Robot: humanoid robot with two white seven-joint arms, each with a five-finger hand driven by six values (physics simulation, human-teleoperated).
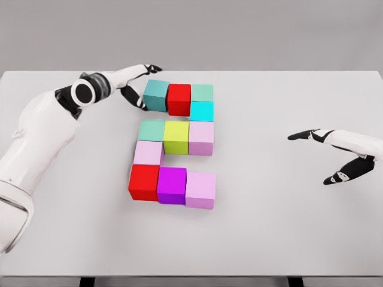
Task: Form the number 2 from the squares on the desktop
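Eleven coloured cubes, packed into a blocky figure 2 near the middle of the white tabletop [269, 239]. Top row, left to right: teal cube [155, 94], red cube [179, 98], pale green cube [202, 92]. Directly below the pale green one, at the right, a cyan cube [201, 111]. Middle row: mint cube [151, 130], yellow-green cube [176, 137], pale pink cube [201, 138]. Beneath the mint one, at the left, a second pale pink cube [148, 153]. Bottom row: another red cube [143, 182], magenta cube [172, 185], lilac cube [200, 190], that last one set slightly lower than its neighbours. All touching or nearly touching, flat on the tabletop.

Left hand [139, 85] stretched in from the left edge, just beside the teal cube's outer face, fingers spread: thumb down by the cube's left side, the others extended above its far corner, clasping nothing. Contact with the cube impossible to confirm.

Right hand [326, 154] well apart at the right edge, held over bare tabletop, fingers relaxed and parted, empty.
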